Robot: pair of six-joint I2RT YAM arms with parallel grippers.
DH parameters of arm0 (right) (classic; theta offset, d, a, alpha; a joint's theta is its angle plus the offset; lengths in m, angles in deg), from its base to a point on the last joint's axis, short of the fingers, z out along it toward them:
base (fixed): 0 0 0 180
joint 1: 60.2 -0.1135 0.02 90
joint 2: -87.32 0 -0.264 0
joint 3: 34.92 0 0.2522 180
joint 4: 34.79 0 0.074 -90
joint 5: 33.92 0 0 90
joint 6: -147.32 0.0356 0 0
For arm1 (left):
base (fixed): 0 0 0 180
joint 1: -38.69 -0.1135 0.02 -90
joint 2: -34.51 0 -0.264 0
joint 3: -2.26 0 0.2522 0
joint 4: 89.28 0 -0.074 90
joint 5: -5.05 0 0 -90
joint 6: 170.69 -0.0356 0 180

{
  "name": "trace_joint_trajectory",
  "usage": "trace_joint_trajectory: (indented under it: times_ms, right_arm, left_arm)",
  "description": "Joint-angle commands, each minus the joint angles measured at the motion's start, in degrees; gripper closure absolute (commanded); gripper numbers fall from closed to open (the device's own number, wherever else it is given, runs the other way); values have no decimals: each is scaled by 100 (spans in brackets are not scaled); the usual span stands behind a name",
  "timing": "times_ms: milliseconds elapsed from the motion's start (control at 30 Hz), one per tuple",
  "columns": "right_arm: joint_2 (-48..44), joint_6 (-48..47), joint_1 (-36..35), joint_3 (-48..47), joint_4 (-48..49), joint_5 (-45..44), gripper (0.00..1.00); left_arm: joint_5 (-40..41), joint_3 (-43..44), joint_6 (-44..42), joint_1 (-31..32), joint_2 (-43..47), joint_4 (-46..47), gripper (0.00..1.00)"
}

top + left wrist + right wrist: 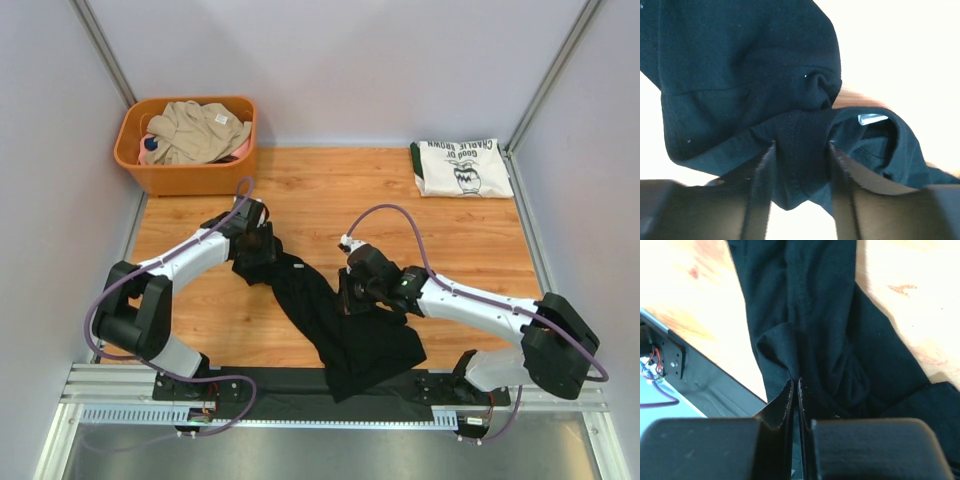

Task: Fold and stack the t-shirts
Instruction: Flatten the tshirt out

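The black t-shirt [330, 320] lies crumpled in a diagonal band across the wooden table, and its lower end hangs over the near rail. At the shirt's upper left end, my left gripper [255, 250] has its jaws partly apart around a bunched, seamed fold [800, 165]. The cloth fills the gap between the two fingers [762, 170]. My right gripper [350, 290] is at the middle of the shirt [820, 315]. Its jaws [795, 381] are pressed together on a thin edge of black cloth. The white t-shirt [462, 168], with green trim and print, lies folded at the far right.
An orange basket [190, 180] at the far left corner holds beige and pink clothes [195, 130]. The black metal rail [300, 385] runs along the near edge, and also shows in the right wrist view [715, 385]. Grey walls enclose the table on three sides.
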Motion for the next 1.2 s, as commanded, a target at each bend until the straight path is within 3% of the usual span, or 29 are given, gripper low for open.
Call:
trace_joint_trajectory:
  times_ms: [0, 33, 233, 333, 533, 733, 867, 1100, 1167]
  right_arm:
    - [-285, -45, -84, -89, -76, -106, 100]
    - [-329, -36, -93, -80, -85, -97, 100]
    - [-724, -194, -84, -167, -383, -420, 100]
    - [-979, -308, -75, -334, -682, -623, 100]
    - [-1603, -537, 109, -923, -1964, -2070, 100]
    - [-2701, -924, 1575, -1231, -2870, -2338, 100]
    - [-3088, -872, 2734, -1118, -3125, -2434, 100]
    - [-3309, -564, 3966, -582, -3249, -2540, 100]
    - [-3388, -432, 4238, -406, -3240, -2461, 100]
  left_arm:
    - [71, 78, -15, 15, -100, 197, 51]
    - [71, 122, 3, 24, -109, 198, 59]
    - [71, 218, 91, 15, -30, 303, 78]
    - [62, 306, 91, 15, -4, 259, 99]
    - [361, 482, 108, -238, 609, -197, 100]
    - [545, 639, 346, -1266, 2419, -1101, 100]
    - [800, 641, 477, -1715, 3019, -1804, 100]
    - [722, -727, 881, -2804, 3828, -1982, 100]
    - [416, -1002, 969, -3279, 4048, -1947, 90]
